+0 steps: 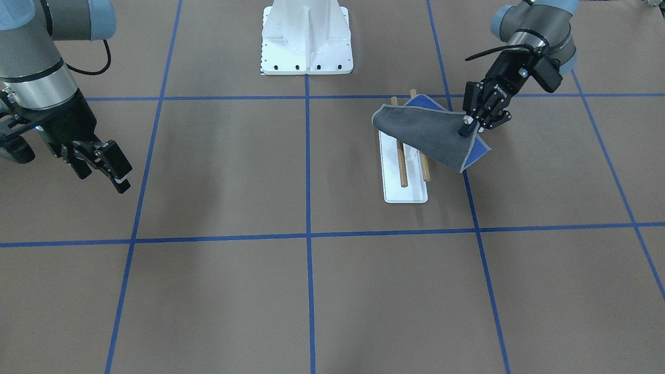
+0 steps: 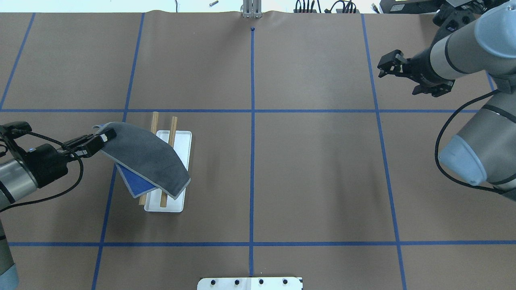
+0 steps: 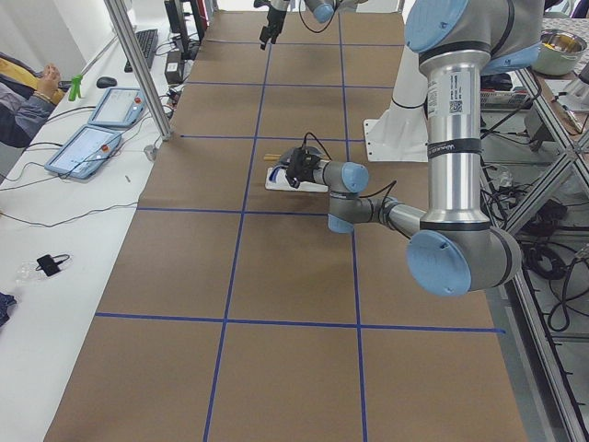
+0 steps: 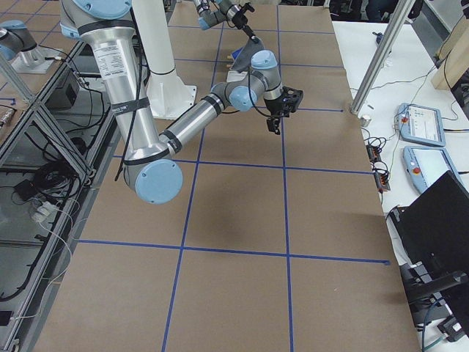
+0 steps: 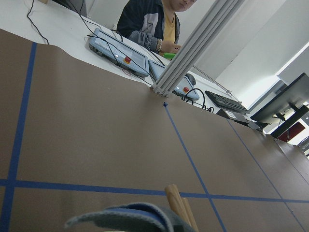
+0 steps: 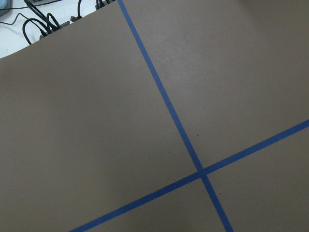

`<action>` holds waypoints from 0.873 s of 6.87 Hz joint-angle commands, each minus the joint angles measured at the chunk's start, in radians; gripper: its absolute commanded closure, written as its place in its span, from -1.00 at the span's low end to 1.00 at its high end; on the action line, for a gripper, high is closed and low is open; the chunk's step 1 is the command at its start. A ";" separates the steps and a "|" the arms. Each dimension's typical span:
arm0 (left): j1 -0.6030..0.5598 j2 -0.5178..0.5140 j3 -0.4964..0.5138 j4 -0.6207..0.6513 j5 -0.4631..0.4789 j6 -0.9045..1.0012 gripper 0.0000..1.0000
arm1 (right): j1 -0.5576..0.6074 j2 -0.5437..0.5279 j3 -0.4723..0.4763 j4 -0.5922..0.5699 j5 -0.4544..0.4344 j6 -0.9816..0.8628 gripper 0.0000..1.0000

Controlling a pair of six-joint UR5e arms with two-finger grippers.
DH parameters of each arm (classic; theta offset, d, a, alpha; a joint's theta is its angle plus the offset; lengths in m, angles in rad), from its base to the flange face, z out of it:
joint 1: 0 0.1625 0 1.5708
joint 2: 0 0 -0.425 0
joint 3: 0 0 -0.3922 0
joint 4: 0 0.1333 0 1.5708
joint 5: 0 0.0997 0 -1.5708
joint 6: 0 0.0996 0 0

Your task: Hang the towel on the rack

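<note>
Here, in the front-facing view, the left hand point(image 1: 469, 124) pinches one corner of the towel point(image 1: 426, 136), its jaws closed tight on the stitched edging. The cloth lies grey side up across the two wooden dowels point(image 1: 401, 167) of the rack point(image 1: 404, 193), with a blue fold showing beneath. The held corner is raised just off the rack's side, probably to keep the cloth taut while it settles over the bars. The right hand point(image 1: 103, 174) hangs well apart over the bare surface point(image 1: 234, 171), its jaws spread wide and holding nothing. A large white pedestal point(image 1: 306, 49) stands beyond.

From overhead, the towel covers the middle of both dowels. Its free corner reaches past the rack's white base point(image 2: 184, 139), and the left hand touches it at the opposite corner.

From the left side, the near arm reaches low to the rack. The towel is too small to make out.

From the right side, the near arm's hand hovers over the surface. The rack sits far behind it.

The left wrist camera shows a curl of towel edge and the dowel tips at the bottom of the frame, with a seated operator point(image 5: 149, 24) beyond.

The right wrist camera shows only the surface, blue tape lines point(image 6: 169, 108) and some black cables at the top left.
</note>
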 commanded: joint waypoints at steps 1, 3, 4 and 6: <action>0.000 0.000 0.007 0.001 0.068 -0.016 -0.96 | 0.008 -0.019 0.002 0.000 0.001 -0.038 -1.00; 0.000 0.081 0.010 0.011 0.063 -0.001 -0.96 | 0.018 -0.034 0.005 0.000 0.007 -0.038 -1.00; -0.003 0.103 0.011 0.024 0.063 0.002 -0.96 | 0.024 -0.036 0.004 0.000 0.010 -0.040 -1.00; -0.123 0.085 0.004 0.106 -0.047 0.010 -0.96 | 0.033 -0.085 0.013 0.014 0.023 -0.081 -1.00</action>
